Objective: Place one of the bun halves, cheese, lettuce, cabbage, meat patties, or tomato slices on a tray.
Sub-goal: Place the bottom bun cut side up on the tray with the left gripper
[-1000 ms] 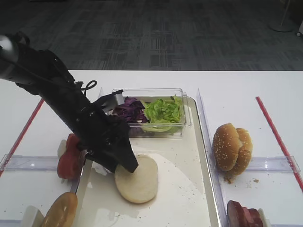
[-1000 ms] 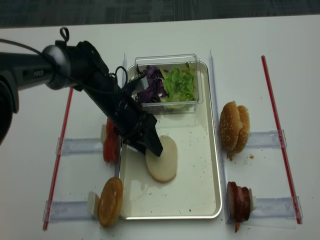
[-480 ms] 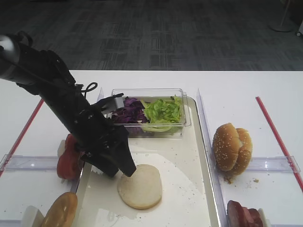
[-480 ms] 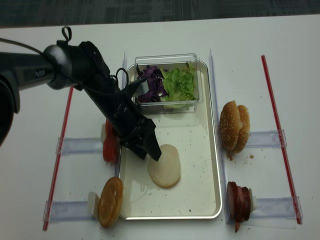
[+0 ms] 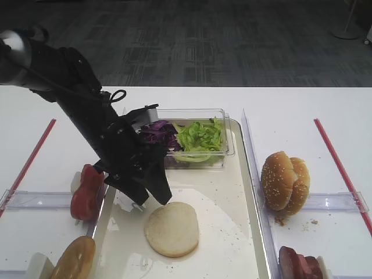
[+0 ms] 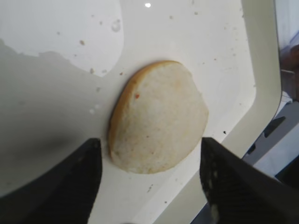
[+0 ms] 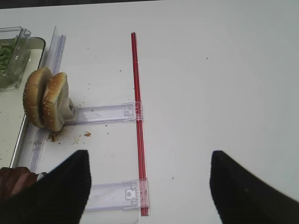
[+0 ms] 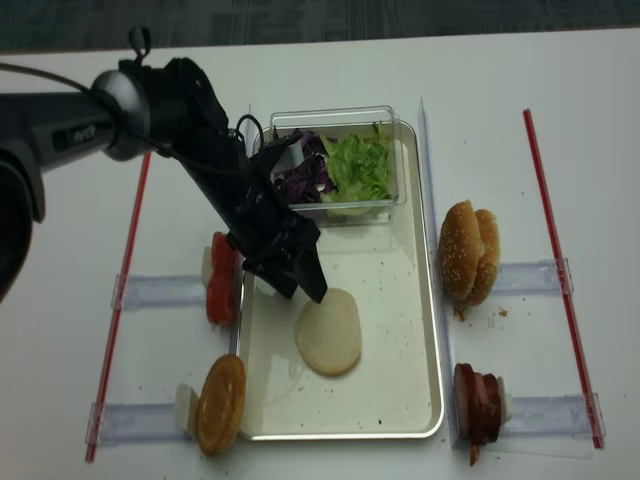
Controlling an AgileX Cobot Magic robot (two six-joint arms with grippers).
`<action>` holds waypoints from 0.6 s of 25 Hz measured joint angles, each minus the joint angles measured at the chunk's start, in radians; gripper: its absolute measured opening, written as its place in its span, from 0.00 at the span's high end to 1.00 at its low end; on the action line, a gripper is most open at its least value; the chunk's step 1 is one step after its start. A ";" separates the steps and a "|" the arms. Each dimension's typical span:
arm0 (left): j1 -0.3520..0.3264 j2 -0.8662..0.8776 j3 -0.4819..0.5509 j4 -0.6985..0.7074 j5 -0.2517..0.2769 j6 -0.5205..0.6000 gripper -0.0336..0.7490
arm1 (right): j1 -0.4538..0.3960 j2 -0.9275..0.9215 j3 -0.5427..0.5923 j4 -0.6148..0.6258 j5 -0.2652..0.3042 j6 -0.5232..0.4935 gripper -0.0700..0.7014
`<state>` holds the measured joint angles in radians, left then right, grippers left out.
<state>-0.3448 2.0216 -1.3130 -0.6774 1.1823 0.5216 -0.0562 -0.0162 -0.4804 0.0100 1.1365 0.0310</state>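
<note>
Tray point(image 5: 250, 192) holds bun half point(image 5: 172, 228); clear box point(image 5: 221, 152) holds cabbage point(image 5: 157, 135), lettuce point(image 5: 200, 135)

Tray point(image 5: 247, 174): mid-counter point(image 5: 290, 107).
Bun half point(image 5: 172, 229): lying on the tray.
Clear box point(image 5: 224, 152): on the tray's far end, holding cabbage point(image 5: 156, 133) left, lettuce point(image 5: 200, 135) right.
Tomato slices point(image 5: 86, 192): left of the tray.
Sesame buns point(image 5: 283, 181): right of the tray.

cream bun half point(image 5: 172, 228), purple cabbage point(image 5: 158, 135), green lettuce point(image 5: 199, 135)

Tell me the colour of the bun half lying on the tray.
Pale cream face with a thin tan rim on the bun half; the left wrist view shows it best.
</note>
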 joint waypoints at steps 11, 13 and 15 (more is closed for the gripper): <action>-0.079 -0.064 -0.113 0.214 0.015 -0.176 0.42 | 0.000 0.000 0.000 0.000 0.000 0.000 0.19; -0.080 -0.091 -0.124 0.280 0.017 -0.217 0.42 | 0.000 0.000 0.000 0.000 0.000 0.000 0.19; -0.080 -0.122 -0.129 0.349 0.021 -0.257 0.42 | 0.000 0.000 0.000 0.000 0.000 0.000 0.19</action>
<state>-0.4244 1.8992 -1.4418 -0.3281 1.2038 0.2649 -0.0562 -0.0162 -0.4804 0.0100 1.1365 0.0310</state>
